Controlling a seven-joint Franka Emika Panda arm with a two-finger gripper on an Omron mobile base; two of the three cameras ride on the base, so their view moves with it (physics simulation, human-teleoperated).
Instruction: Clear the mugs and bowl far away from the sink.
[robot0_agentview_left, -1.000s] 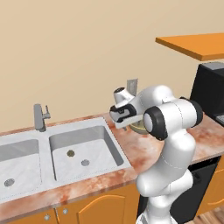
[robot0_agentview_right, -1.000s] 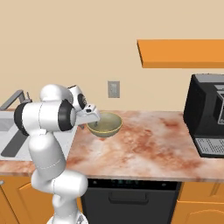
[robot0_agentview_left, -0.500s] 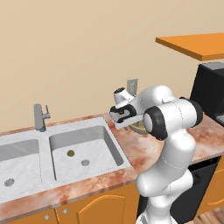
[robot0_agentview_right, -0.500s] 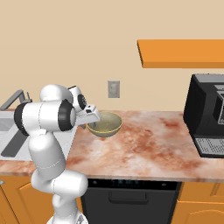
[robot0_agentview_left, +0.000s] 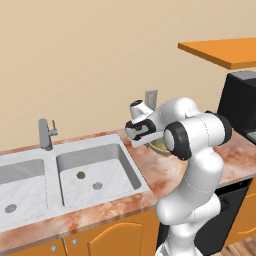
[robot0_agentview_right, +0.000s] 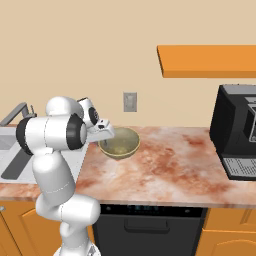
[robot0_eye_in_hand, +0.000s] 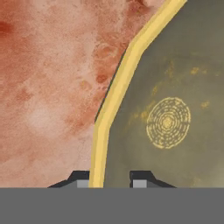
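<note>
From the left base view, the arm reached forward from the lower right and the gripper (robot0_agentview_left: 141, 131) hung over the counter (robot0_agentview_left: 150, 172) just right of the sink (robot0_agentview_left: 65, 175). Only a sliver of the bowl (robot0_agentview_left: 158, 146) showed behind the wrist, so this view was little use for judging the hold. The faucet (robot0_agentview_left: 46, 134) stood well apart, at the back of the basins.

From the right base view, the bowl (robot0_agentview_right: 120, 143) sat on the marble counter (robot0_agentview_right: 170, 165) between the sink's edge and the black coffee machine (robot0_agentview_right: 237, 132), with the gripper (robot0_agentview_right: 104, 132) at its near-left rim. The bowl looked tipped on the counter, not yet lifted. No mug could be picked out here.

In the hand view, the two dark fingertips (robot0_eye_in_hand: 80, 178) stood either side of the bowl's yellow rim (robot0_eye_in_hand: 105, 127), one outside over the counter, one inside over the patterned floor of the bowl. The jaws were narrowed around that rim, but whether they already pinched it I could not tell; a gap seemed to remain on the inner side.

To do this step well, I judged the close should finish squarely on the rim before any lift, since a thin-edge pinch on a wide bowl could let it swing or slip. A slow, level lift and a carry away from the sink would suit
</note>
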